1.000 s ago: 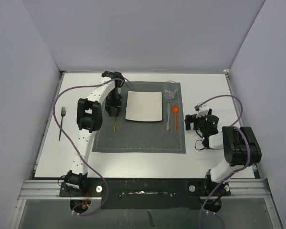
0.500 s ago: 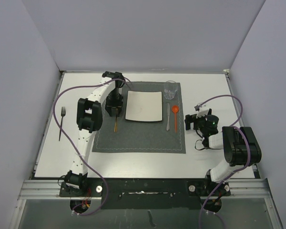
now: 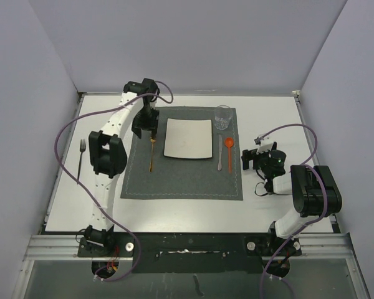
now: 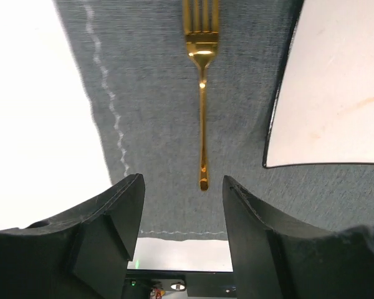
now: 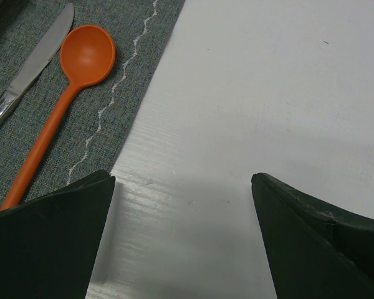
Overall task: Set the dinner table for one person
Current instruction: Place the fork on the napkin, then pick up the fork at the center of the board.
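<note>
On the white dinner table (image 3: 174,212) lies a dark grey placemat (image 3: 181,180) with a square white plate (image 3: 187,138) in its middle. A gold fork (image 3: 151,156) (image 4: 202,93) lies flat on the mat left of the plate. My left gripper (image 3: 148,131) (image 4: 182,187) hovers over the fork's far end, open, with nothing between its fingers. A knife (image 3: 220,152) (image 5: 31,68) and an orange spoon (image 3: 229,151) (image 5: 81,62) lie right of the plate. My right gripper (image 3: 252,159) (image 5: 184,180) rests low over bare table just right of the mat, wide open and empty.
A clear glass (image 3: 223,116) stands on the mat's far right corner. A dark fork (image 3: 81,160) lies on the bare table near the left edge. Grey walls close in the table on three sides, and the arm bases stand along the near edge.
My left gripper has opened wider and risen straight up, leaving the gold fork lying on the mat. Its elbow swung left. The right arm has not moved.
</note>
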